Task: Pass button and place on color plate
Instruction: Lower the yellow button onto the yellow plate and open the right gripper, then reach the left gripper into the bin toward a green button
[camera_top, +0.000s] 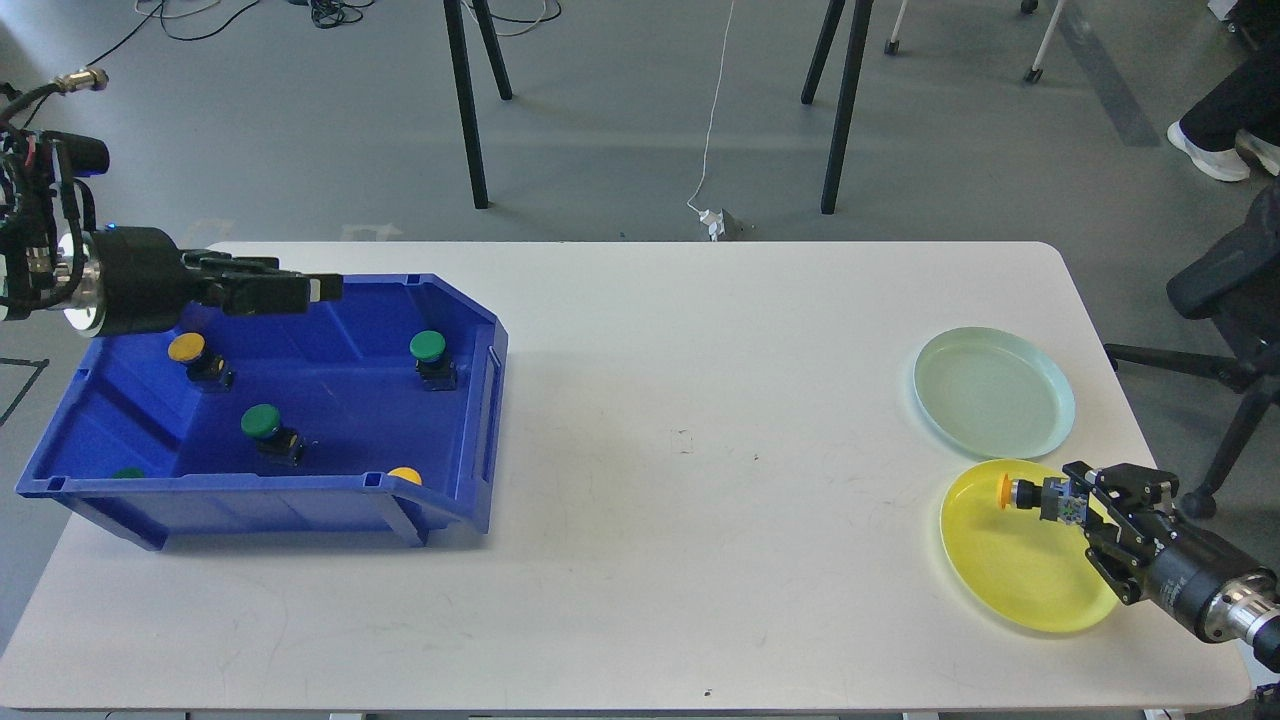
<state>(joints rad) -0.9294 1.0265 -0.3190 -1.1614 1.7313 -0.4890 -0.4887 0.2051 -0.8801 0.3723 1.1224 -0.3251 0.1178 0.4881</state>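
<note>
My right gripper (1066, 500) is at the lower right, shut on the dark body of a yellow-capped button (1005, 491). It holds the button sideways just over the far part of the yellow plate (1010, 575). My left gripper (305, 280) is at the far left above the back rim of the blue bin (480, 330); its fingers look slightly apart and hold nothing. In the bin lie a yellow button (187, 348), a green button (428, 346), another green button (262, 421), and a yellow button (405, 475) at the front wall.
A pale green plate (992, 395) lies behind the yellow one at the right. A green cap (128, 473) peeks over the bin's front-left wall. Chair and stand legs are on the floor beyond the white table (680, 520).
</note>
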